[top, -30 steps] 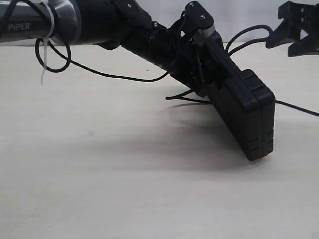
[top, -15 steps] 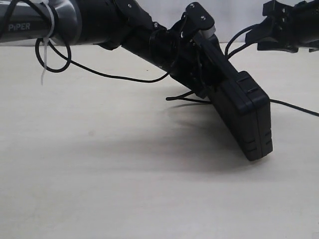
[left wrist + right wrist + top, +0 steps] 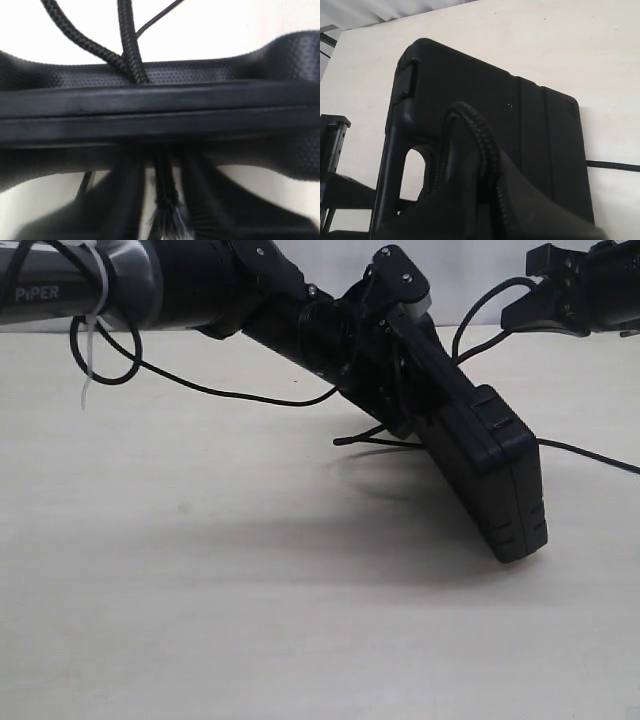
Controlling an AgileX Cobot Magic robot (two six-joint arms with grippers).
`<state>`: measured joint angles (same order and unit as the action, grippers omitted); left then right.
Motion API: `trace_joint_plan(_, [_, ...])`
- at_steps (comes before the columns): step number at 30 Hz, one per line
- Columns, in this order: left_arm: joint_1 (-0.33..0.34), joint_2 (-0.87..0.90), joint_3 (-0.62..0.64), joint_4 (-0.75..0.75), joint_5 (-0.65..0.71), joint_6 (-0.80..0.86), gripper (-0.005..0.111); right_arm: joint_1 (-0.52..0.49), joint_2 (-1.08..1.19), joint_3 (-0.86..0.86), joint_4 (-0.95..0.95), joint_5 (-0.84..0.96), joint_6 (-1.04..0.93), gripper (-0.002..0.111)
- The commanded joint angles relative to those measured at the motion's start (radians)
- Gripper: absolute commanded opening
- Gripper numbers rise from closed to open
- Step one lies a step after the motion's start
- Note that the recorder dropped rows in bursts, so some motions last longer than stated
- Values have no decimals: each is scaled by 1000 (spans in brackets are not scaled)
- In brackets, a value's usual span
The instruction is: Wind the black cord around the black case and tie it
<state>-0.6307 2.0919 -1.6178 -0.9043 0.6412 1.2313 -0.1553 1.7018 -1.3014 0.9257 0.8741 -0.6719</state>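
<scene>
The black case (image 3: 490, 480), rigid and probably light, stands tilted, 1 corner on the worktop (image 3: 200, 620), handle end at the left fingers (image 3: 117, 202); their grip I cannot tell. The right fingers (image 3: 525, 212) pinch the limp, braided black cord (image 3: 482, 142); best held close and taut.

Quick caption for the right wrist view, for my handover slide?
Right gripper pinches a loop of the black cord in front of the black case on the pale table.

Tilted black case (image 3: 490, 480), black cord (image 3: 129, 50) over edge
</scene>
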Motion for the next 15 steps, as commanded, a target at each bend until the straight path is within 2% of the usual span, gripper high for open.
trace_joint_plan(1, [-4, -7, -6, 52, -6, -2, 64, -6, -4, 2, 5, -19, -19, 4])
trace_joint_plan(3, [-4, -7, -6, 96, 5, -15, 82, -6, -4, 2, 5, -26, -19, 4])
trace_joint_plan(4, [-4, -7, -6, 142, 12, -35, 85, -6, -4, 2, 5, -31, -19, 4])
trace_joint_plan(10, [-4, -7, -25, 604, 76, -420, 85, -6, -8, -9, 59, -38, -34, 4])
trace_joint_plan(15, [-4, -16, -70, 747, 265, -434, 85, -6, -35, -25, 95, -40, -57, 4])
